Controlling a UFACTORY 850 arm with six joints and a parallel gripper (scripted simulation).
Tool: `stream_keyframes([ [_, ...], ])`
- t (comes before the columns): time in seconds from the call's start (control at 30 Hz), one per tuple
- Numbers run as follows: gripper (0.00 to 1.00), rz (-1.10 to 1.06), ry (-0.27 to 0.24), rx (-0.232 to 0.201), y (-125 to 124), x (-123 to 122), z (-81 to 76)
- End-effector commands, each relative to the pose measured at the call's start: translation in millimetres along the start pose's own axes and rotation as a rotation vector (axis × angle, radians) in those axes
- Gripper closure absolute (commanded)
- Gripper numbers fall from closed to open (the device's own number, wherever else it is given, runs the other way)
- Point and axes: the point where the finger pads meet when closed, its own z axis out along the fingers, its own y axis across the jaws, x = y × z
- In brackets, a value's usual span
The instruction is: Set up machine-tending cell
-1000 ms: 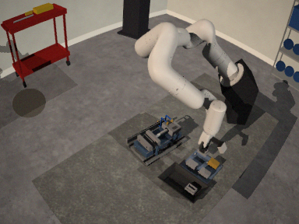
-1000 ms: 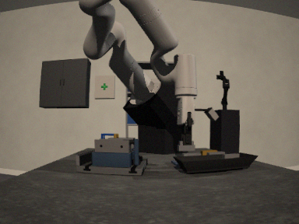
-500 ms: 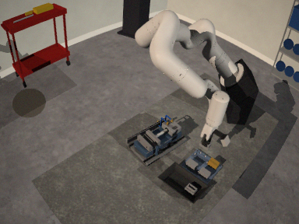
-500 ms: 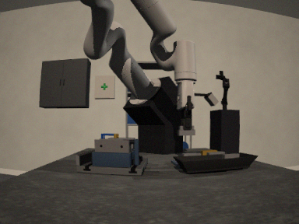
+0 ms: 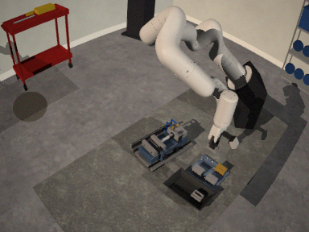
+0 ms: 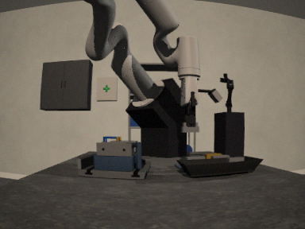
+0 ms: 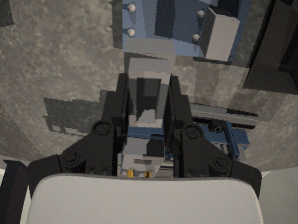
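Observation:
My gripper (image 5: 214, 144) is shut on a grey aluminium blank (image 7: 148, 91) and holds it in the air, above the far edge of the infeed plate. It also shows in the exterior view (image 6: 190, 126). The blue infeed plate (image 5: 209, 170) lies below and in front of it, with a brass blank (image 5: 220, 168) and two grey blocks (image 5: 204, 174) on it. The vise (image 5: 162, 144) stands to the left, open. The dark outfeed tray (image 5: 189, 187) holds one grey part (image 5: 198, 195).
A black pedestal (image 6: 229, 133) with a camera stand is behind the tray. The arm's dark base block (image 6: 159, 119) stands behind the vise. A red cart (image 5: 38, 38) is far off at the back left, and shelves (image 5: 299, 44) at the right.

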Motion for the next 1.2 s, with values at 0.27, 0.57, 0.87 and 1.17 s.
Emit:
stream_keyframes([
  [0.27,1.00,0.000,-0.007,-0.002,54.1,6.9,1.5],
  [0.57,1.00,0.001,-0.009,-0.002,115.9,7.7,2.4],
  [0.87,1.00,0.001,-0.006,-0.001,174.0,1.9,1.2],
  [1.17,1.00,0.000,0.001,-0.001,220.0,-7.1,-1.2],
])
